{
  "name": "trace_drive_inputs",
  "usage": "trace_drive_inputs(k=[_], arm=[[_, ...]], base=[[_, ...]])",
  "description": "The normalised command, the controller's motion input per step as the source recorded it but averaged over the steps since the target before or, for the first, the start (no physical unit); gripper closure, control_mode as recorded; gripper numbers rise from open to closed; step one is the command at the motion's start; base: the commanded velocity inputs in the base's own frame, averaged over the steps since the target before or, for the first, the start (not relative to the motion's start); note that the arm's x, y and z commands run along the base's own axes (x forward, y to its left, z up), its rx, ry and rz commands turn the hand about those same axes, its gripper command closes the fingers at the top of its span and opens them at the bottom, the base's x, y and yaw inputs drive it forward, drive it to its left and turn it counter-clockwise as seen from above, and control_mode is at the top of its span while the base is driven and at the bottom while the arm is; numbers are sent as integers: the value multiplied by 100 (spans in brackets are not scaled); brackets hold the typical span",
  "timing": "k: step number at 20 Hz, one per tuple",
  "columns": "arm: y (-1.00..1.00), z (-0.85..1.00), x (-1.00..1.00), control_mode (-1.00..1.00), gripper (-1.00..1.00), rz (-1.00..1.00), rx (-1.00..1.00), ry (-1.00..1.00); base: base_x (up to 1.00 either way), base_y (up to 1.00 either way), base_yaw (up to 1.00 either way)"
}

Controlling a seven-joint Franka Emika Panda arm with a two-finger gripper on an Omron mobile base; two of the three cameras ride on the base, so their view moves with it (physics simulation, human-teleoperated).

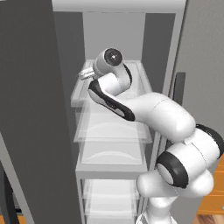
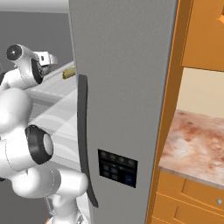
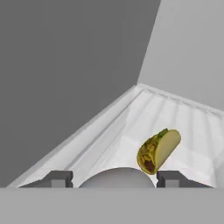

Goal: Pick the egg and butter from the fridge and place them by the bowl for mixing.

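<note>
The fridge (image 1: 35, 109) stands open and the arm reaches onto its upper shelf (image 3: 131, 131). In the hand view the jaws are spread wide, and the egg (image 3: 117, 178) sits right between the two fingertips (image 3: 57, 178), low in the gap. Just beyond the right tip lies a taco (image 3: 157, 150). The taco (image 2: 68, 73) pokes out at the door's edge.

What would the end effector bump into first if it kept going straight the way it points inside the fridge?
Most likely the egg, the pale rounded lump right between the end effector fingertips. The taco lies just beyond, to the right, though depth is unclear.
</note>
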Motion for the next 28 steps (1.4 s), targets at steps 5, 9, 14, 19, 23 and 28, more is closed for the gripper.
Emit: trace_drive_inputs(k=[5, 9, 14, 19, 23, 28], arm=[[-47, 42, -100, -100, 100, -23, 4, -1], [-49, 33, -100, -100, 100, -11, 12, -2], [-42, 29, -100, -100, 100, -6, 15, 0], [-9, 23, -100, -100, 100, 0, 7, 2], [0, 40, -100, -100, 100, 7, 1, 2], [-14, 28, -100, -100, 100, 8, 0, 0]], base=[[0, 0, 0], [0, 0, 0], [0, 0, 0], [0, 0, 0], [0, 0, 0], [0, 0, 0]])
